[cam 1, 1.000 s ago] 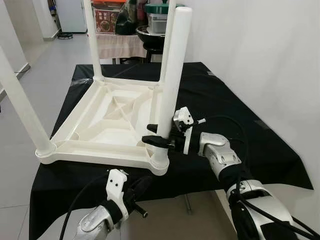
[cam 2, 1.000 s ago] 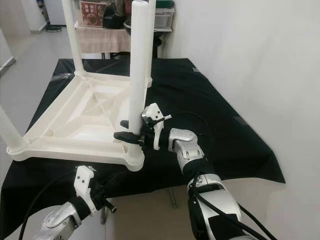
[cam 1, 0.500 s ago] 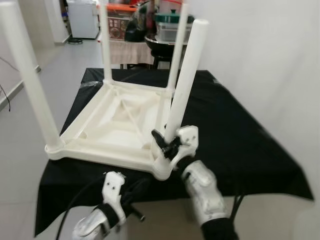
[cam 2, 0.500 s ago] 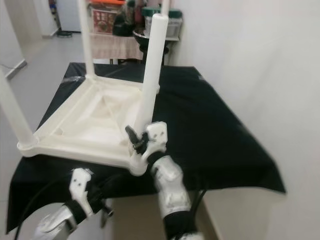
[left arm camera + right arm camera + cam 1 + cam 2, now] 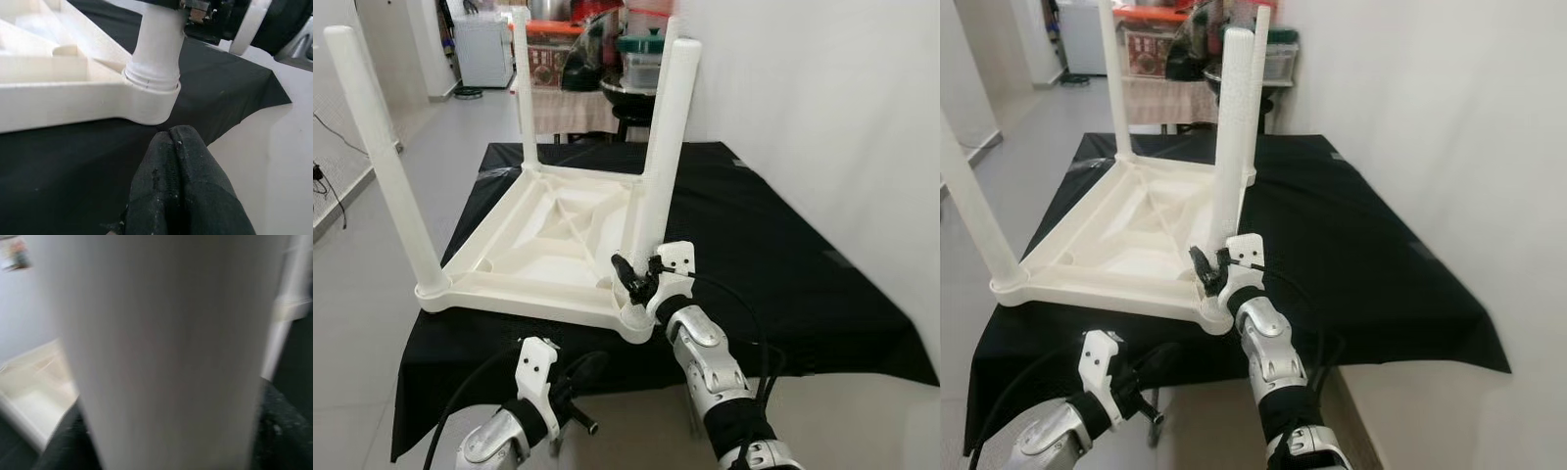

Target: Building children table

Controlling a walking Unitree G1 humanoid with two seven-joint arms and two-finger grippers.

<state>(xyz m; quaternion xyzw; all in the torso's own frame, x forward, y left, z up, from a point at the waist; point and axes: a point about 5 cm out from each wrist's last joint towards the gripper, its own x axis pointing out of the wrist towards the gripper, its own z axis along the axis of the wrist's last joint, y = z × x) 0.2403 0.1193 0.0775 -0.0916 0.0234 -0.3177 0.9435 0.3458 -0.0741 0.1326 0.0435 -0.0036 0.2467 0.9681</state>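
A white plastic children's table (image 5: 548, 245) lies upside down on a surface draped in black cloth (image 5: 773, 284), its four legs pointing up. The near right leg (image 5: 664, 166) stands in its corner socket (image 5: 633, 318) at the near edge of the surface. The right gripper (image 5: 634, 279) reaches in from the near side and has its black fingers closed around this leg low down, just above the socket; in the right wrist view the leg (image 5: 166, 352) sits blurred and very close.

The left gripper (image 5: 578, 377) hovers in front of the near edge of the upturned table, near the same corner but apart from it, its fingers (image 5: 183, 191) pressed together on nothing.

The near left leg (image 5: 386, 162) rises at the left corner, and the two far legs (image 5: 523, 93) stand at the back. Beyond the surface, a cluttered stand with a red box and containers (image 5: 597, 54) blocks the far side. A plain white wall (image 5: 822, 117) runs along the right, and grey floor (image 5: 362, 284) lies to the left.
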